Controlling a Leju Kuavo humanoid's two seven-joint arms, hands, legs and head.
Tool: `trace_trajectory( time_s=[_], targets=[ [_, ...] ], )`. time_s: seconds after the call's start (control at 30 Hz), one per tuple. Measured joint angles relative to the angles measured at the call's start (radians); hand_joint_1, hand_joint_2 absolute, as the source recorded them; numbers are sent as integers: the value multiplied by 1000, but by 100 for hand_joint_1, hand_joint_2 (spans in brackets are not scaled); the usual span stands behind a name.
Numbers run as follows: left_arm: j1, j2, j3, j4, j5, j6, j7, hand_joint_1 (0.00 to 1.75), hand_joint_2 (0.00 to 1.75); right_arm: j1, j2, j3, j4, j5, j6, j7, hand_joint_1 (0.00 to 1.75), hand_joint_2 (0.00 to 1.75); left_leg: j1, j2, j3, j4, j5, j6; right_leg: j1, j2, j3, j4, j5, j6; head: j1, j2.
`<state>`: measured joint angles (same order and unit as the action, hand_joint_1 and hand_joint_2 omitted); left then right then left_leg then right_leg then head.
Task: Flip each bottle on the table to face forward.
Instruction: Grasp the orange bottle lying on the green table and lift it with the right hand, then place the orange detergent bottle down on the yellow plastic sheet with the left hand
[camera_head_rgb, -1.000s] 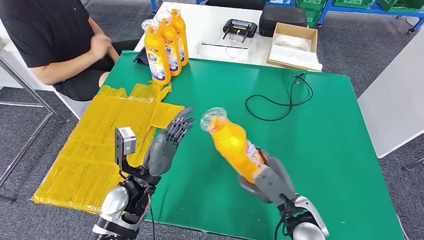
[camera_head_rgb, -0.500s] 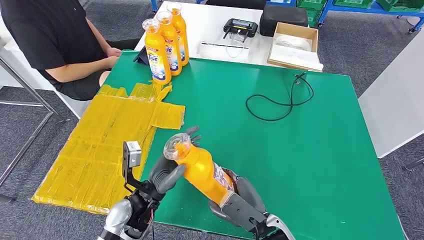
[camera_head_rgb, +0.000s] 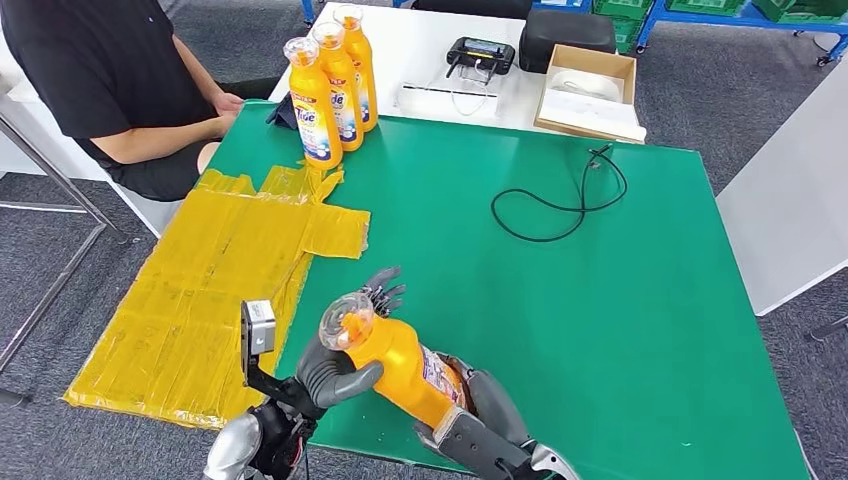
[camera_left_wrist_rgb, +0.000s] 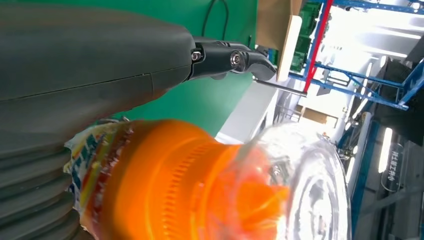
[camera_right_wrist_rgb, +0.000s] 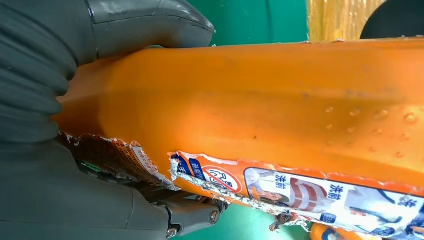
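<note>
One bottle (camera_head_rgb: 405, 362) in the right robot hand; three bottles (camera_head_rgb: 332, 85) standing.

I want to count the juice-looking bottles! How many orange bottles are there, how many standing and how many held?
Standing orange bottles at the table's far corner: 3
Held orange bottle, gripped by the right hand: 1
Total: 4

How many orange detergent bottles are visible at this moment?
4. Three orange detergent bottles stand in a row at the green table's far left corner; the fourth is held tilted in the right hand.
</note>
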<state>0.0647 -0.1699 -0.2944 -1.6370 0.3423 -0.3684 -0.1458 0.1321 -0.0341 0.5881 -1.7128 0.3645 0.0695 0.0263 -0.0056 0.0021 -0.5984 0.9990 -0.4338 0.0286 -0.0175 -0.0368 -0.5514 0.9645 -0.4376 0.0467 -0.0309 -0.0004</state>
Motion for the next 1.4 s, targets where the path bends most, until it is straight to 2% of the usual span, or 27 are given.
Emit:
trace_trajectory(
  time_s=[0.27, 0.43, 0.63, 0.97, 1.2, 1.4],
  targets=[
    [13, 5, -9, -5, 2, -6, -6, 0, 175, 0, -7, 9, 0, 13, -7, 0, 175, 175, 0, 0, 0, 0, 0, 0, 0, 0, 0, 0, 0, 0, 0, 0],
    [50, 28, -25, -20, 70, -16, 1, 0, 175, 6, 3, 33, -11, 144, -83, 40, 175, 175, 0, 0, 0, 0, 0, 0, 0, 0, 0, 0, 0, 0, 0, 0],
    [63, 43, -40, -30, 103, -18, 3, 0, 175, 7, 15, 13, -20, 212, -99, 42, 175, 175, 0, 0, 0, 0, 0, 0, 0, 0, 0, 0, 0, 0, 0, 0],
    [70, 63, -65, -60, 111, -12, 0, 0, 175, 15, 85, -140, -23, 238, -48, 0, 175, 175, 0, 0, 0, 0, 0, 0, 0, 0, 0, 0, 0, 0, 0, 0],
    [75, 68, -68, -70, 111, -11, -5, 0, 175, 24, 116, -157, -22, 256, -42, -6, 175, 175, 0, 0, 0, 0, 0, 0, 0, 0, -1, 0, 0, 0, 0, 0],
    [56, 68, -71, -80, 91, 0, 0, 0, 175, 18, 134, -155, -21, 212, -15, -18, 175, 175, 0, 0, 0, 0, 0, 0, 0, 0, 0, 0, 0, 0, 0, 0]
  ],
)
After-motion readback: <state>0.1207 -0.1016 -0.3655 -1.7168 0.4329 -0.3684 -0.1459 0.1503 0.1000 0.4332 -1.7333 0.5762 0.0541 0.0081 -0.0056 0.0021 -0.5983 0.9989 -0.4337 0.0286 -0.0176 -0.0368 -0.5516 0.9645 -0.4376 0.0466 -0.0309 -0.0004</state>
